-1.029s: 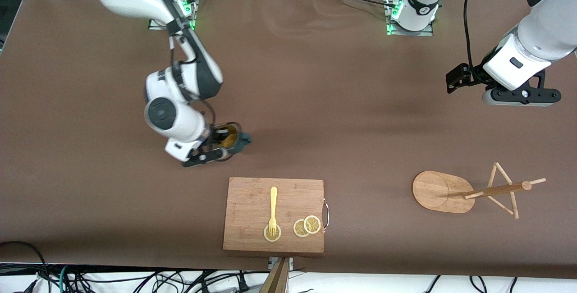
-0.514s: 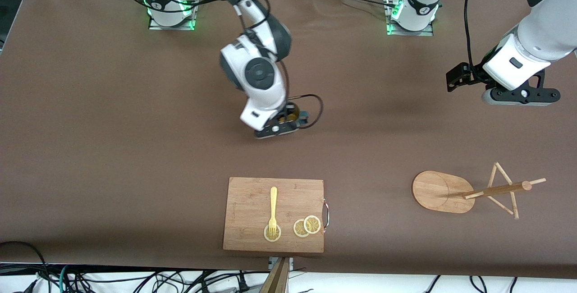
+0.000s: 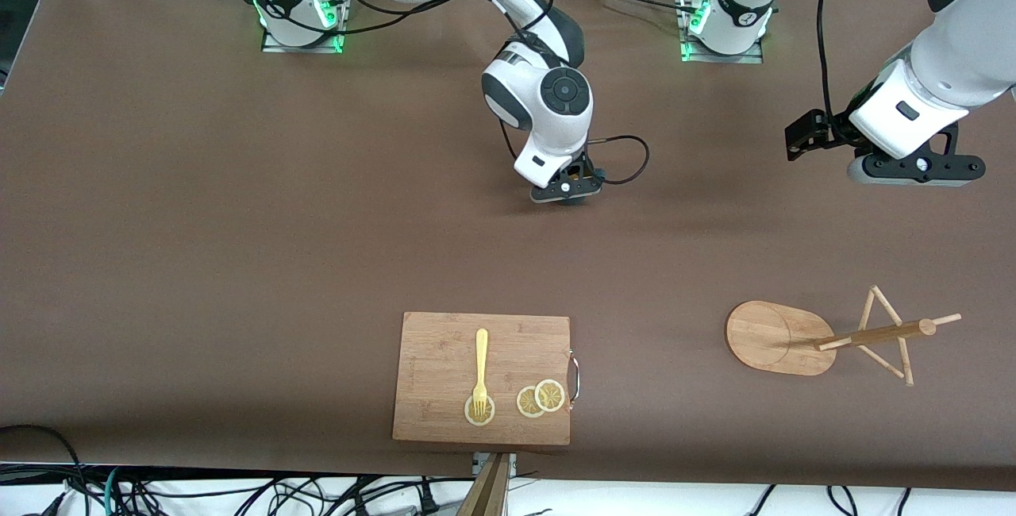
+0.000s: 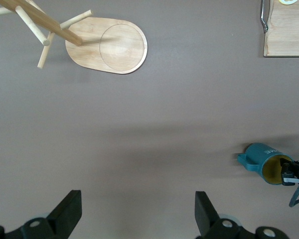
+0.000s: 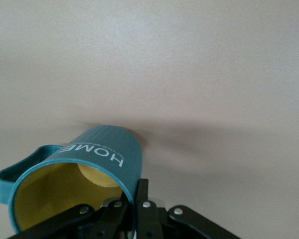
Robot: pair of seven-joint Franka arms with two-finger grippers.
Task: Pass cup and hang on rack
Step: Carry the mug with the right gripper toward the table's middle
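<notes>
My right gripper (image 3: 565, 189) is over the middle of the table and shut on the rim of the dark teal cup (image 5: 97, 154), one finger inside its yellow inside and one outside. The cup is tilted, and its handle (image 5: 17, 169) sticks out sideways. In the front view the wrist hides nearly all of the cup. It also shows in the left wrist view (image 4: 261, 158). My left gripper (image 3: 917, 171) waits open and empty (image 4: 137, 214) in the air toward the left arm's end. The bamboo rack (image 3: 774, 337) stands nearer the front camera, under the left gripper's side, with post and pegs (image 3: 873, 333).
A rectangular bamboo cutting board (image 3: 440, 349) lies near the front edge with a yellow fork (image 3: 481, 361) and lemon slices (image 3: 540, 398) on it. A black cable loop (image 3: 631, 159) hangs beside the right gripper. The rack's base also shows in the left wrist view (image 4: 107, 45).
My right arm has carried the cup from the right arm's end toward the table's middle and toward the robots' bases. The left arm has not moved.
</notes>
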